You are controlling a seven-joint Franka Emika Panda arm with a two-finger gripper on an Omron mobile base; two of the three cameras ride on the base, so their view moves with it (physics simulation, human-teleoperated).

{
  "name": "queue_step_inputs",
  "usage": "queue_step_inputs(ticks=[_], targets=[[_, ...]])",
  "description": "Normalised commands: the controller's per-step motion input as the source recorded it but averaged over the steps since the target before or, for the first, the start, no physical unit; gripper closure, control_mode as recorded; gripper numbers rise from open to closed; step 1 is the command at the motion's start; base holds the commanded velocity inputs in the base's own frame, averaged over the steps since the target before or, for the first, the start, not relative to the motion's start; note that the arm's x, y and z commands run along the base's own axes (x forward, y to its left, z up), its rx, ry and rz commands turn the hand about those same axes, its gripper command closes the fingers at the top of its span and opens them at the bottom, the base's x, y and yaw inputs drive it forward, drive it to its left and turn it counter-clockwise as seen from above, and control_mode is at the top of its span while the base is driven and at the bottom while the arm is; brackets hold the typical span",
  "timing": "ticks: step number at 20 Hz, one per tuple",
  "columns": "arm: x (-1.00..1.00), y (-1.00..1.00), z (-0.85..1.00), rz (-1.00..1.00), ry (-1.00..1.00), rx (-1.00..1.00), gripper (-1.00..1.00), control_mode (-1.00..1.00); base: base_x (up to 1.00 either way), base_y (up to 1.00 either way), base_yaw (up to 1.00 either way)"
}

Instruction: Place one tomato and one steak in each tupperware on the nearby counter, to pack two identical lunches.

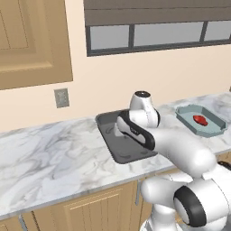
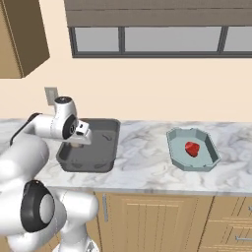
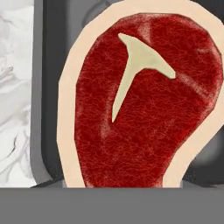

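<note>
Steak [image 3: 140, 105] hangs over the grey box [image 1: 113, 149], close under the hand. Finger state: cannot tell. Teal box [image 2: 177, 152] near the worktop's right end holds one red item [image 2: 192, 148].

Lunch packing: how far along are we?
Done: the teal tupperware holds one plain red tomato, no steak visible with it. In hand: the gripper is down in the grey tupperware, with the fat-rimmed steak right in front of the hand camera; grip unclear. Left: one tomato in the grey box.
</note>
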Motion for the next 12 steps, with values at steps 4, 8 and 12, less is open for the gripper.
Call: queue_step_inputs(ticks=[4,8,12], targets=[[0.49,0.06,-0.12,0.00,0.00,0.00,1.00,-1.00,0.00,0.00,0.00],[0.47,0.00,-0.12,0.00,0.00,0.00,1.00,-1.00,0.00,0.00,0.00],[0.46,0.00,-0.19,0.00,0.00,0.00,1.00,-1.00,0.00,0.00,0.00]])
